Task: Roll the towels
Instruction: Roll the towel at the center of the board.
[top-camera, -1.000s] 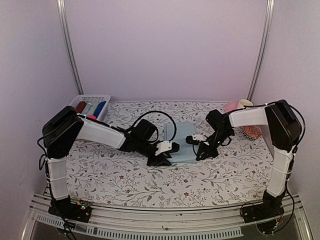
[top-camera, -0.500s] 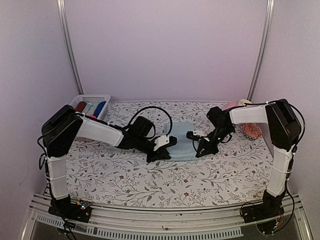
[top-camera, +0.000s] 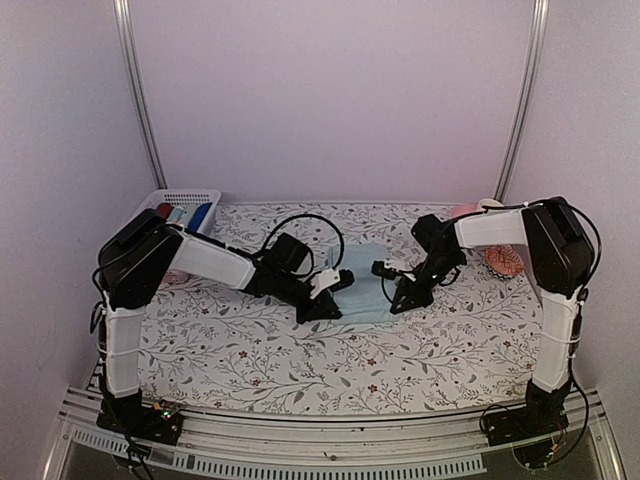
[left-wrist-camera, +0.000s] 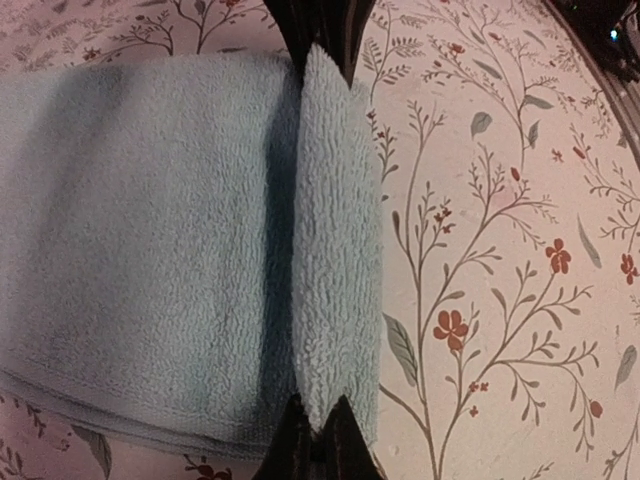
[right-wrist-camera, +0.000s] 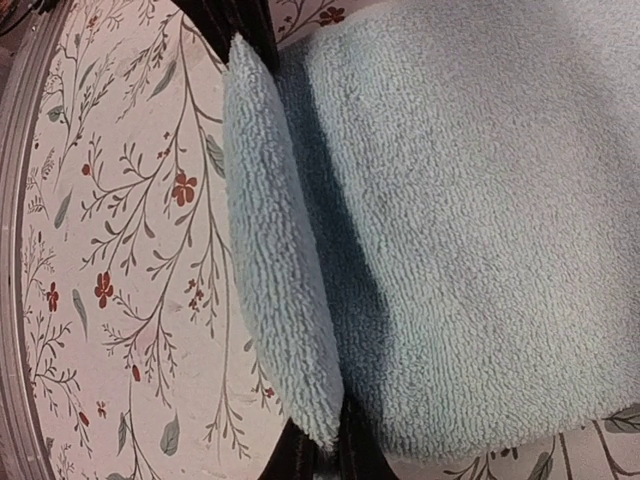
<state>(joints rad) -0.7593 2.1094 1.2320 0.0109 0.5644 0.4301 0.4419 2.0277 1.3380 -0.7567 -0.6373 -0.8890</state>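
Observation:
The pale blue towel (top-camera: 366, 283) lies flat in the middle of the flowered table. Its edge nearest the arms is pinched up into a raised ridge (left-wrist-camera: 335, 230). My left gripper (top-camera: 334, 292) sits at the towel's left end. In the left wrist view my left gripper (left-wrist-camera: 320, 436) is shut on one end of that ridge. My right gripper (top-camera: 396, 286) is at the towel's right end. In the right wrist view my right gripper (right-wrist-camera: 336, 452) is shut on the other end of the ridge (right-wrist-camera: 275, 250). Each wrist view shows the other gripper's dark fingers at the ridge's far end.
A white basket (top-camera: 184, 199) at the back left holds red and dark blue rolls. At the back right, behind the right arm, are a pink shape (top-camera: 461, 213), a pale cup (top-camera: 490, 206) and a red patterned item (top-camera: 504, 263). Metal rails run along the near table edge.
My left gripper has closed on the towel's edge and shifted slightly away from the arm bases. The right gripper has crept a little away from the arm bases, still gripping.

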